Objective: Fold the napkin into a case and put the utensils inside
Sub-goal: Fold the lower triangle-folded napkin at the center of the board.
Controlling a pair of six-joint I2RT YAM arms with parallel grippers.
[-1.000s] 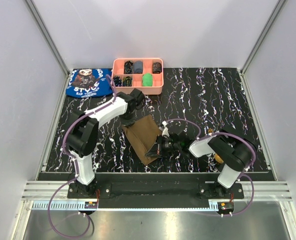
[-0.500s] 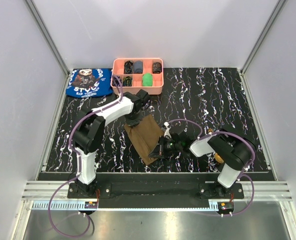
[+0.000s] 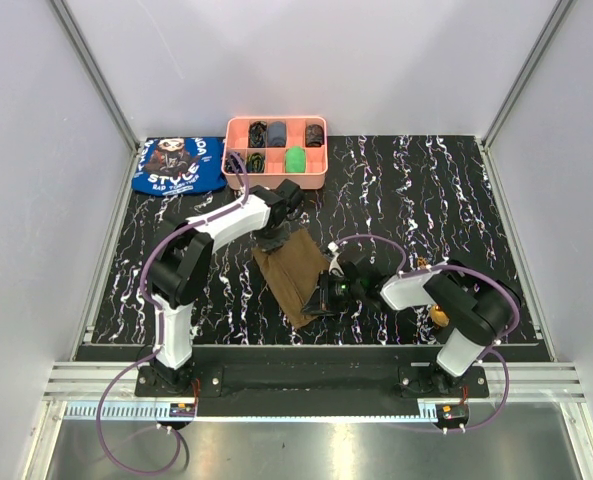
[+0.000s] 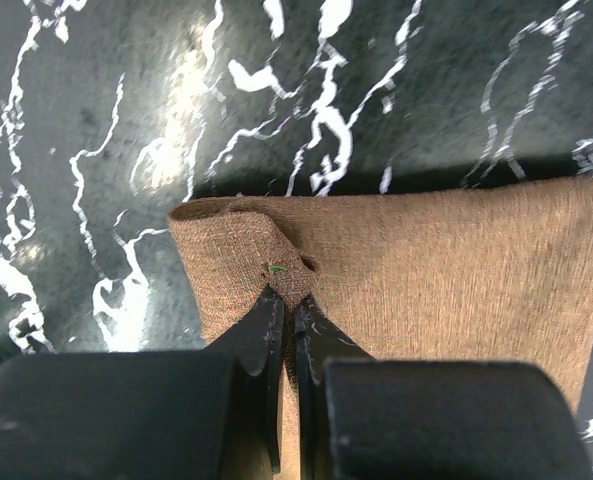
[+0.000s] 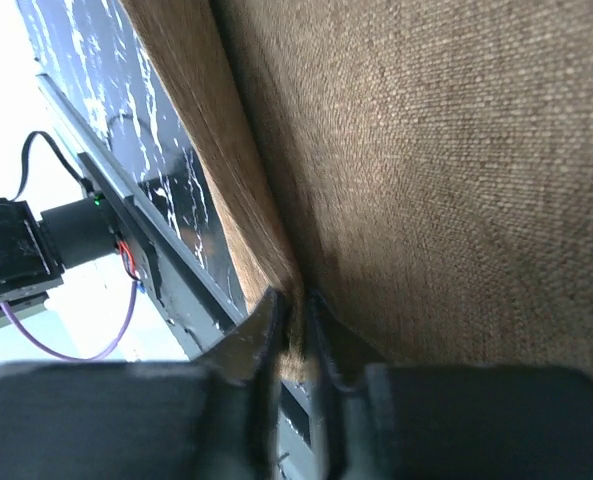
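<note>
Top external view: the napkin (image 3: 294,272) is seen lying on the black, white-veined bench (image 3: 426,190), folded into a slanted, roughly oblong shape between the two arms and well apart from the pink tray (image 3: 276,121) at the far edge. The left tool (image 3: 274,236) is lowered onto the far end of the cloth, and the right tool (image 3: 322,298) is set low against its near right edge. A blue cloth with white lettering (image 3: 176,165) is spread at the far left corner, just beside the tray. A small gold-brown piece (image 3: 438,316) is glimpsed on the bench close against the right arm, mostly hidden by it, so what it is cannot be told. In the left wrist view the fingers (image 4: 266,330) are seen brought together with hardly any gap, and a small puckered fold at the corner of the olive-brown cloth is pinched at their tips; the rest of the cloth is stretched flat to the right. In the right wrist view the fingers (image 5: 266,320) are held narrow, only a slim gap being left, and a raised edge of the napkin runs into that gap; whether it is gripped there cannot be told. Beyond that edge the bench's near rim is seen.
</note>
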